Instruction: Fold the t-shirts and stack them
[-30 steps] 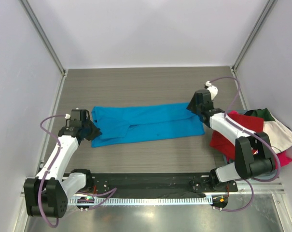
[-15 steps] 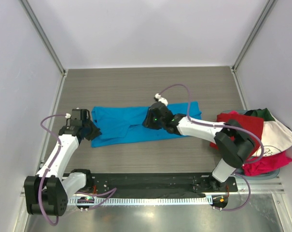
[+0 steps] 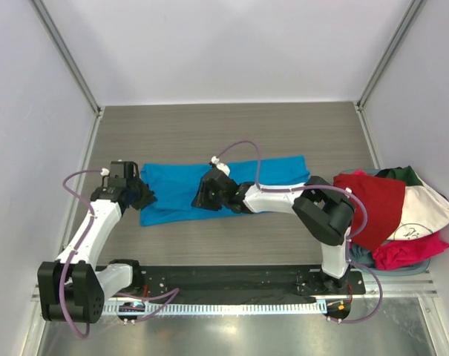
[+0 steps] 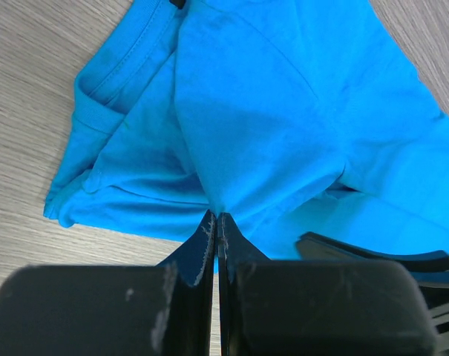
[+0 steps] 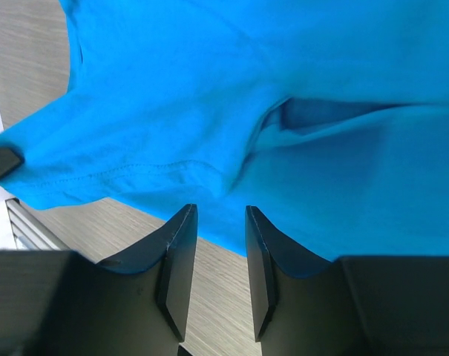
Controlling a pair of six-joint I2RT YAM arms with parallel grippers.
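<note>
A bright blue t-shirt (image 3: 176, 187) lies in a long folded band across the table's middle. My left gripper (image 3: 143, 197) is at its left end, shut on a pinch of blue cloth (image 4: 269, 126), which rises into a peak at the closed fingertips (image 4: 217, 216). My right gripper (image 3: 202, 199) reaches far left to the band's near edge, low over it. It is open (image 5: 218, 209), with bare wood and the shirt's hem (image 5: 283, 89) showing between its fingers. Other t-shirts lie heaped at the right: red (image 3: 374, 202), white (image 3: 424, 209), magenta-pink (image 3: 408, 250), dark green (image 3: 407, 176).
The grey wood table (image 3: 231, 126) is boxed in by white walls at the back and both sides. A black base rail (image 3: 231, 282) runs along the near edge. The right arm's cable (image 3: 243, 144) loops over the blue shirt.
My right arm has swept left from the blue shirt's right end to its middle near edge, its jaws narrowing on the way. The left gripper stayed shut on the left end.
</note>
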